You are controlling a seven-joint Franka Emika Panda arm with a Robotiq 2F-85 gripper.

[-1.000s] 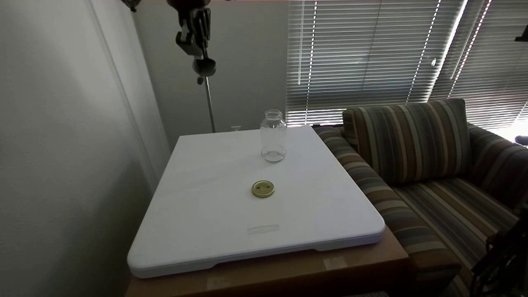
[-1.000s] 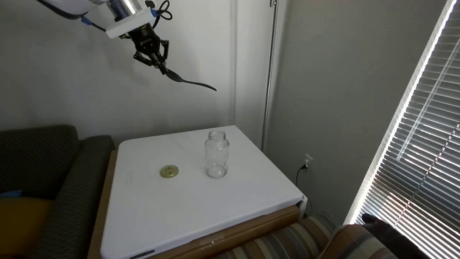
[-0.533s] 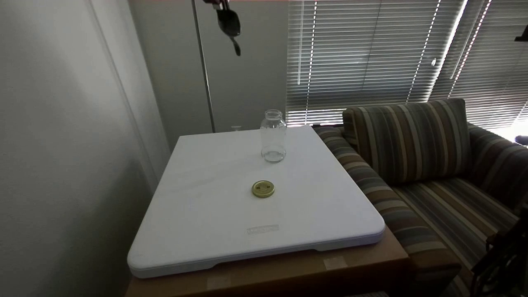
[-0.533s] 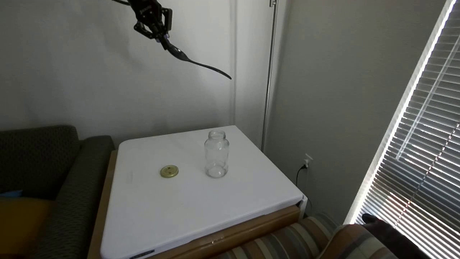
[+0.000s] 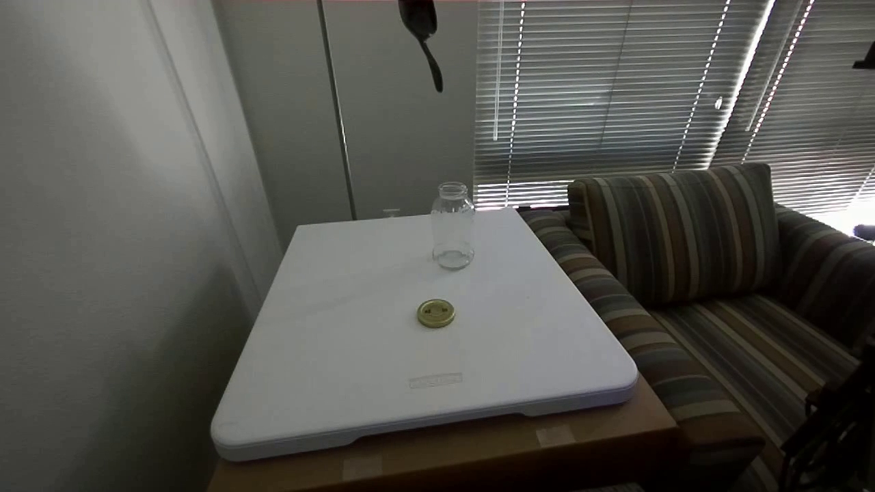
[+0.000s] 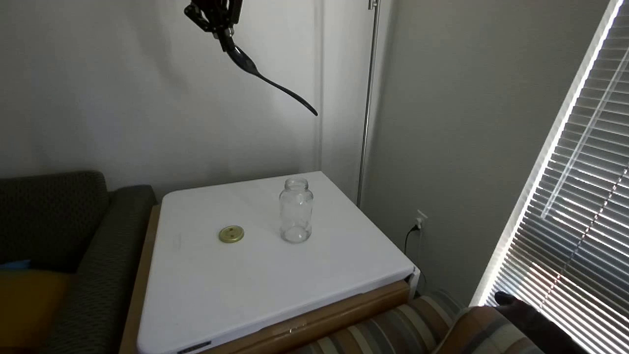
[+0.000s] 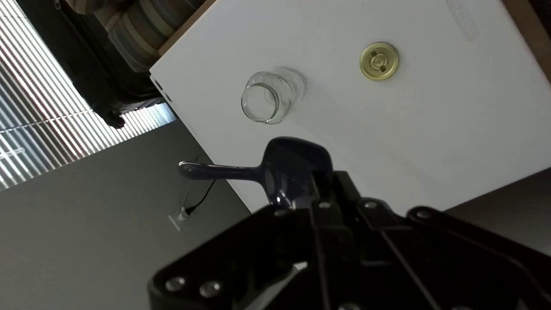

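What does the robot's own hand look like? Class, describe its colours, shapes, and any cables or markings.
The hand is black, with two narrow fingers and long, angular linkage bars on either side. Round, silvery bolt heads show along them. No lettering or cables can be made out on it, and the rest of the arm lies out of frame.

The robot's angular, matte black two-fingered gripper [image 7: 332, 183] is made up of dark, straight-edged linkage bars [image 7: 224, 250], which are rounded off at their joints. Round, silvery metal screw heads [image 7: 210, 289] are set into the bars in the wrist view. The narrow black fingers [image 7: 346, 187] are squared off at the tips; in an exterior view, small pale patches [image 6: 229, 32] are seen near their base.
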